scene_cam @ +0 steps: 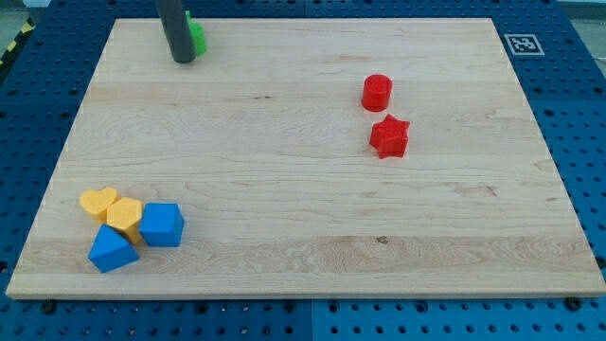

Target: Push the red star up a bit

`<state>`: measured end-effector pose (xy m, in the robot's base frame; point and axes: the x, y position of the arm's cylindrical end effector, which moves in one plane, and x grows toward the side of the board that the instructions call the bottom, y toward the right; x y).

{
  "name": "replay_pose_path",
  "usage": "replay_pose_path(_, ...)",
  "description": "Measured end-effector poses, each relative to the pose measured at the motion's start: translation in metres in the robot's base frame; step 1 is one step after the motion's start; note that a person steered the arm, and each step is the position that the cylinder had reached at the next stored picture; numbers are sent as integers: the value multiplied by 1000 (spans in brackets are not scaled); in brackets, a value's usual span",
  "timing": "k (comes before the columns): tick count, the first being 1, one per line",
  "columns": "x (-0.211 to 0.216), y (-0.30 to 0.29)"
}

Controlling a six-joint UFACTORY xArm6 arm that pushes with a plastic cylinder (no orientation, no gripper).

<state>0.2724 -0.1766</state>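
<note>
The red star [389, 136] lies on the wooden board [303, 189] in the view's right half, a little above mid-height. A red cylinder [377, 92] stands just above it, a small gap apart. My tip [184, 59] is at the view's top left, far to the left of the red star. It sits right beside a green block [197, 35], which the rod partly hides, so its shape is unclear.
At the view's bottom left a cluster lies close together: a yellow heart [98, 202], a yellow hexagonal block [124, 215], a blue cube-like block [162, 224] and a blue triangular block [112, 249]. A fiducial marker [520, 44] sits at the board's top right corner.
</note>
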Motion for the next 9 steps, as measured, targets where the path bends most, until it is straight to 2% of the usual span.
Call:
replay_pose_path(2, -10, 0)
replay_pose_path(3, 22, 23)
replay_pose_path(5, 136, 124)
replay_pose_path(6, 197, 185)
replay_pose_path(7, 238, 266)
replay_pose_path(8, 233, 334)
replay_pose_path(9, 226, 351)
